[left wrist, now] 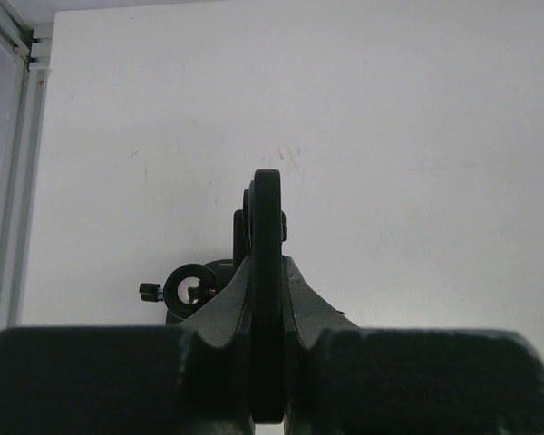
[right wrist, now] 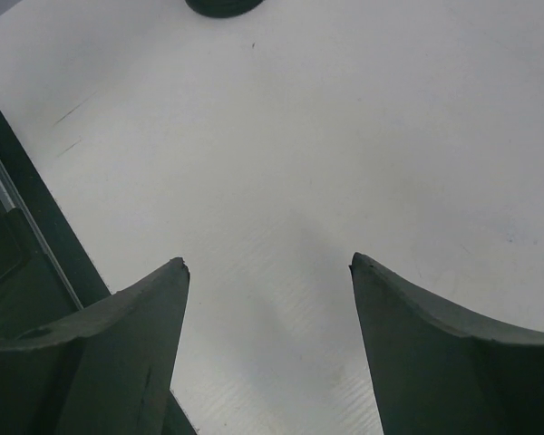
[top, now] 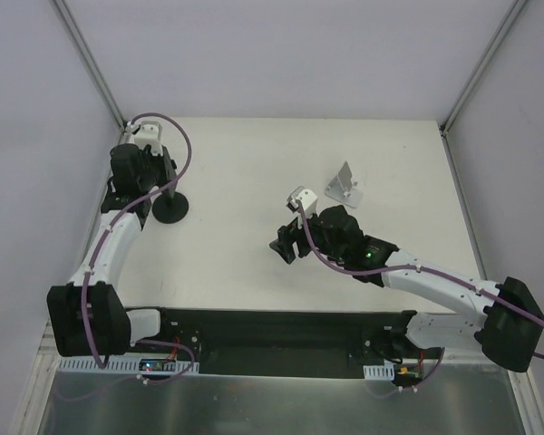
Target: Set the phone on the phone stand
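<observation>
Phone stand [top: 344,186]: one, silver; left fingers [left wrist: 219,319] pinch one thin black slab [left wrist: 267,236], right fingers [right wrist: 118,344] spread.

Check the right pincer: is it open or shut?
Open. In the right wrist view the right pincer has its fingers well apart, with only white table showing between them.

left arm [top: 109,240] extended forward | left end effector [left wrist: 267,263] closed tight | right arm [top: 435,281] reaching inward | right end effector [right wrist: 267,263] jaws wide
</observation>
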Robot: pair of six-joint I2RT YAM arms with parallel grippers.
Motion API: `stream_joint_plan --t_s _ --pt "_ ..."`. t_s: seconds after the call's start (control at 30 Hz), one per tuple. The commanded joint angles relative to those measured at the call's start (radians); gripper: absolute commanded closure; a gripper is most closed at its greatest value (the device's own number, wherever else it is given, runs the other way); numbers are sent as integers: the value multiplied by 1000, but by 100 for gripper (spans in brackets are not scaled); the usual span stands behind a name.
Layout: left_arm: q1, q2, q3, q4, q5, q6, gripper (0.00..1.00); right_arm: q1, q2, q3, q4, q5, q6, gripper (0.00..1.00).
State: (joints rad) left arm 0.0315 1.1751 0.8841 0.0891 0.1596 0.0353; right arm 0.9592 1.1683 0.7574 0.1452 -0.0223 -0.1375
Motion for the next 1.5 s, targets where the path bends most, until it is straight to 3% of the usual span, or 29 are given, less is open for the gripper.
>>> stream_joint_plan --t_s 0.0,0.2,0.4,0.8,0.93,1.0,1.07,1.13,1.33,1.43,1.47 --pt "69 105 153 207 118 120 100 -34 -6 -10 44 -70 -31 25" --pt "175 268 337 172 279 196 100 -65 -7 -13 37 -106 -45 25" --pt "220 400 498 90 316 297 100 -79 -15 -15 22 -116 -59 24" --pt "255 455 515 81 360 281 99 -85 -10 -13 10 -120 -66 24" --pt "261 462 513 80 344 218 76 -85 -9 -15 10 -122 -68 24" --pt "263 456 504 81 299 184 54 -86 -12 -15 10 -120 -68 24" --pt "268 443 489 99 276 152 43 -85 -15 -18 10 -122 -68 24" --pt "278 411 455 121 255 124 19 -86 -19 -21 11 -122 -68 23" --pt "291 362 426 138 230 67 21 -94 -30 -38 34 -137 -59 23" --pt "297 394 457 77 239 94 28 -97 -32 -44 45 -143 -54 23" --pt "303 402 457 75 254 97 35 -96 -33 -44 45 -146 -54 23"
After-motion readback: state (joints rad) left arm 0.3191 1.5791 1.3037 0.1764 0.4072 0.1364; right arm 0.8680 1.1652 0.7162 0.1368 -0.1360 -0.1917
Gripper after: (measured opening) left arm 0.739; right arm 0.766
